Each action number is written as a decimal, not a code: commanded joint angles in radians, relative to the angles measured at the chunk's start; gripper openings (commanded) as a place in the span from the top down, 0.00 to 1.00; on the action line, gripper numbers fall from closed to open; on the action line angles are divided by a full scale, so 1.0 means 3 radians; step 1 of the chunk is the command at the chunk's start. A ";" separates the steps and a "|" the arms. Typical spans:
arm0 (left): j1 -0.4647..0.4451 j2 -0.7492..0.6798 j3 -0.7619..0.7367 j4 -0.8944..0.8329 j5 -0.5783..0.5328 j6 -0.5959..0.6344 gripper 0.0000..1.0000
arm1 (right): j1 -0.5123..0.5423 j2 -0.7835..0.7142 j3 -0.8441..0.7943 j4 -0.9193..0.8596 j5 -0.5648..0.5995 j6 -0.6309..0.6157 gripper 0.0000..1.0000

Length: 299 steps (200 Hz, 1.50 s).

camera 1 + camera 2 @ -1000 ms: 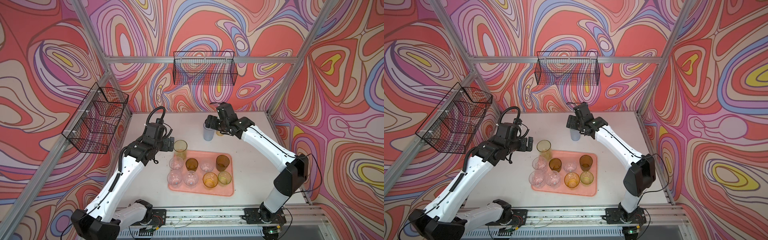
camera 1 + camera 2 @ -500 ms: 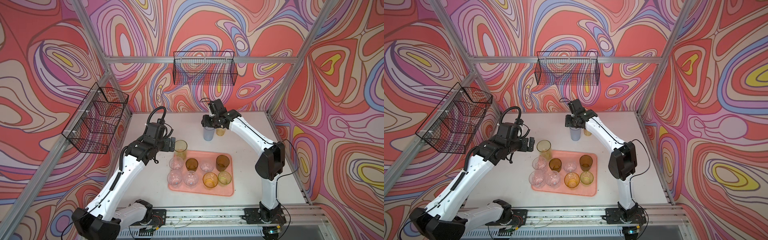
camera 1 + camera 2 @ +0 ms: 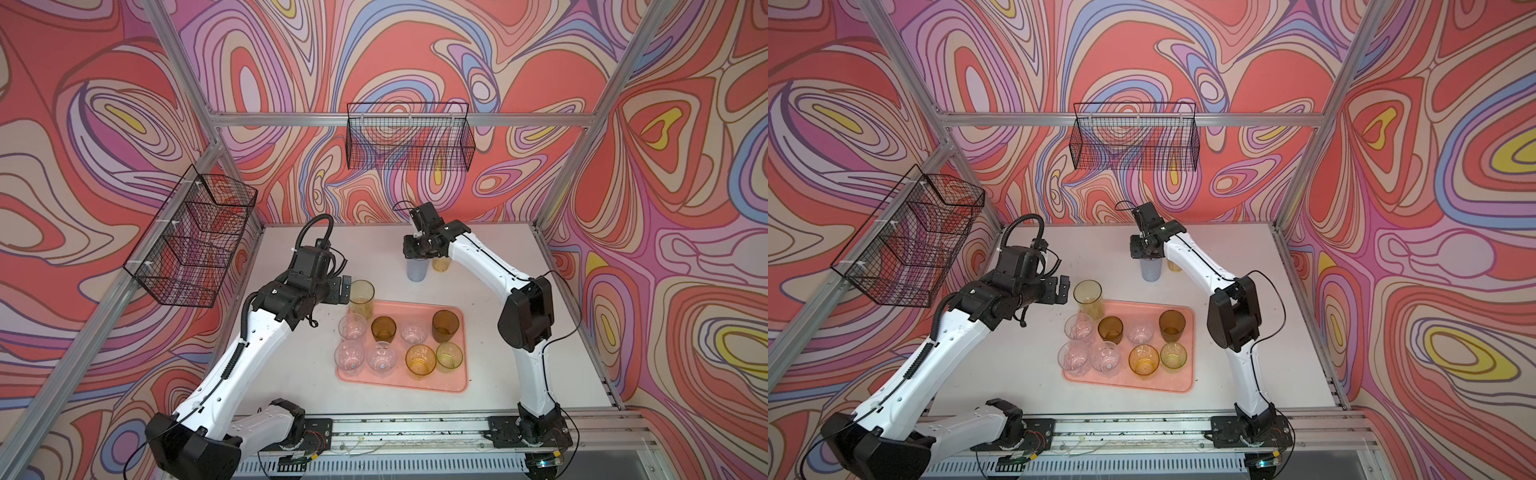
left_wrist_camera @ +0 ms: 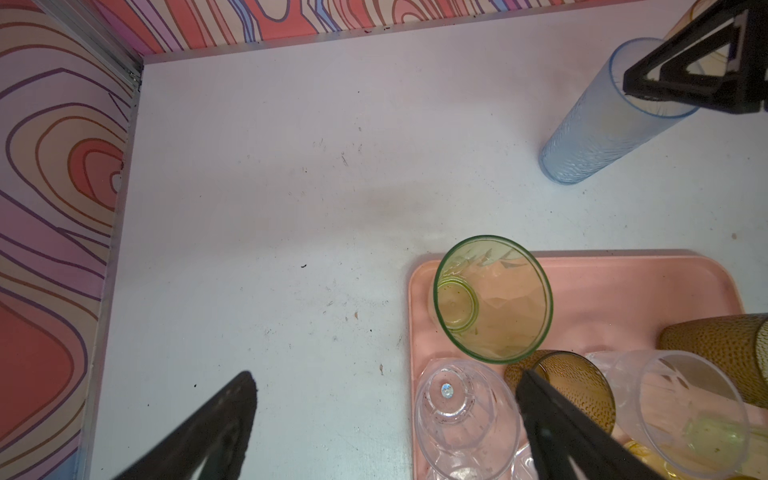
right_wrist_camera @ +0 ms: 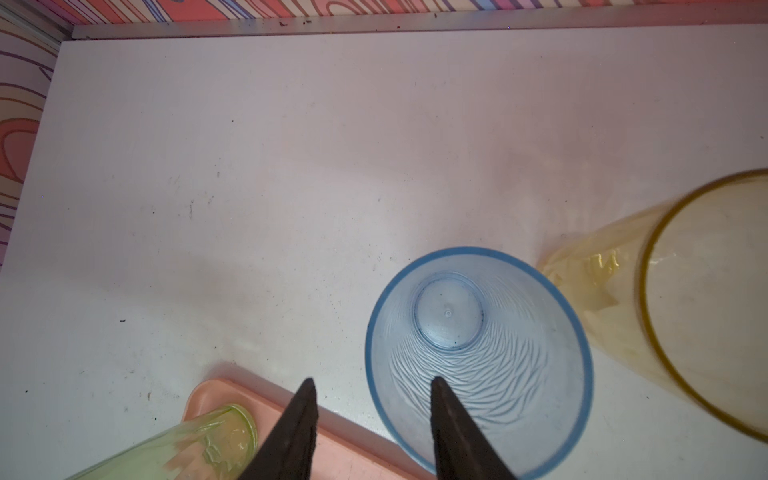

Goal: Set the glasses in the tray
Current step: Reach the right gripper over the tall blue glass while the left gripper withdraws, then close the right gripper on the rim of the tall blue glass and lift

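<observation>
Behind tray: tall blue-grey tumbler, rippled translucent wall, round rim.

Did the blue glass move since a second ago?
No. The blue glass stands where it did, with the same gap beyond the far rim of the tray.

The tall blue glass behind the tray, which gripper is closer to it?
Right. The right gripper straddles the rim of the blue glass, one finger inside it; the left gripper is well apart, beside the tall yellow glass.
</observation>
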 commanded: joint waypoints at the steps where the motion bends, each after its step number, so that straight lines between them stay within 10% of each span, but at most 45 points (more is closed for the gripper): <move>1: 0.0016 0.0013 -0.0015 0.0010 -0.0012 -0.0016 0.00 | -0.0005 0.0096 0.0130 -0.0052 0.0053 -0.0060 0.57; 299: 0.0013 0.0020 -0.0027 -0.0026 -0.0013 -0.0041 0.00 | -0.0007 0.0345 0.0290 -0.0272 -0.0166 -0.0110 0.82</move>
